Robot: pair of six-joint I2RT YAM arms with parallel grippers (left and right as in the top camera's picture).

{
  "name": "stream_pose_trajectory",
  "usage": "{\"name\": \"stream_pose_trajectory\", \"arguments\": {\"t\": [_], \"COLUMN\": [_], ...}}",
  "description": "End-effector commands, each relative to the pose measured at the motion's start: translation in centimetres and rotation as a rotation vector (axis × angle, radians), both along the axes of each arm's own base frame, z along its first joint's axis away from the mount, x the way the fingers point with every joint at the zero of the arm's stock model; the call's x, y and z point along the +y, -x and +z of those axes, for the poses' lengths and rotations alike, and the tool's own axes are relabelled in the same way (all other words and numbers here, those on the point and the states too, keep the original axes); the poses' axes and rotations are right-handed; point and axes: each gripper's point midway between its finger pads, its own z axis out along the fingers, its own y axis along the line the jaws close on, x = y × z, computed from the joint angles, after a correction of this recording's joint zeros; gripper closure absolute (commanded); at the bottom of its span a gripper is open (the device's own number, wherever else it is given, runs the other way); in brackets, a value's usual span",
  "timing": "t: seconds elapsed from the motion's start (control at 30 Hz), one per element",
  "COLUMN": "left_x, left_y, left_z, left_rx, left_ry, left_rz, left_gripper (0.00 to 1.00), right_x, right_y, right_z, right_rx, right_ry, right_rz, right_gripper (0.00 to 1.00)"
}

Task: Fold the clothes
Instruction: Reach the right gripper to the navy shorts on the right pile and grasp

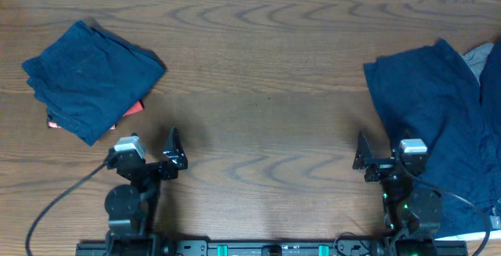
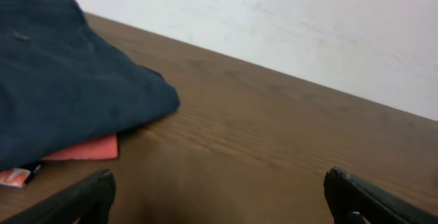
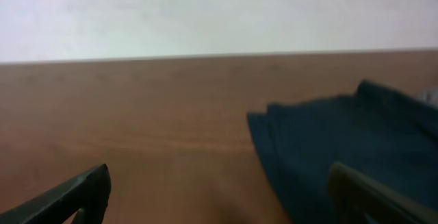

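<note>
R gripper [image 3: 222, 202] sitting nearer: unfolded navy shorts [image 1: 427, 107] lying just right-fwd of its fingers, long axis running fore-aft. You're keeping both grippers' fingers spread, empty — L gripper [image 2: 219, 202] moving beside folded stack [image 1: 90, 80].

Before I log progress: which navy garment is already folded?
The dark navy cloth bundle far left, compact, over a red piece; the right navy garment lies spread loose.

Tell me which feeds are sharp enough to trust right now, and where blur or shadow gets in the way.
Overhead: even light, sharp grain on the table, faint shadow beside the folded navy stack. Left wrist: stack in fair focus, left gripper's fingers blurred black at the bottom edge. Right wrist: soft throughout; the unfolded navy cloth shows no detail.
</note>
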Motion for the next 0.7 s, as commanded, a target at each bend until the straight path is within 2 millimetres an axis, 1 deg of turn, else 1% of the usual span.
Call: {"name": "stream_pose_trajectory", "arguments": {"t": [0.0,0.1,0.17,0.23,0.3,0.37,0.5,0.57,0.67], "left_x": [-0.8,-0.7,-0.7,-0.7,-0.7,-0.7,-0.7,-0.7,-0.7], "left_y": [-0.3,-1.1,-1.7,-2.3,-2.7,-3.0,-3.8,-4.0,-3.8], "left_z": [4.5,5.5,5.8,5.6,5.1,4.4,2.5,1.3,-0.3], "left_rx": [0.001,0.1,0.195,0.292,0.393,0.49,0.607,0.655,0.725], "left_ry": [0.021,0.021,0.015,0.016,0.02,0.024,0.03,0.032,0.036], "left_rz": [-0.043,-0.043,-0.045,-0.045,-0.045,-0.044,-0.044,-0.043,-0.043], "left_gripper": [0.02,0.02,0.02,0.02,0.02,0.02,0.02,0.02,0.02], "right_x": [-0.3,-0.5,-0.5,-0.6,-0.8,-1.3,-2.8,-3.4,-4.4], "right_y": [-0.1,-0.9,-1.7,-2.9,-4.0,-5.2,-7.2,-8.5,-9.6], "right_z": [2.2,2.9,3.1,2.8,1.9,0.3,-4.0,-6.4,-9.6], "right_rx": [0.034,0.117,0.192,0.293,0.404,0.536,0.791,0.872,0.93], "right_ry": [-0.012,-0.004,0.003,0.023,0.032,0.037,0.034,0.041,0.05], "right_rz": [-0.02,-0.032,-0.037,-0.041,-0.05,-0.066,-0.108,-0.117,-0.14], "right_gripper": [0.01,0.01,0.01,0.01,0.01,0.01,0.01,0.01,0.01]}}
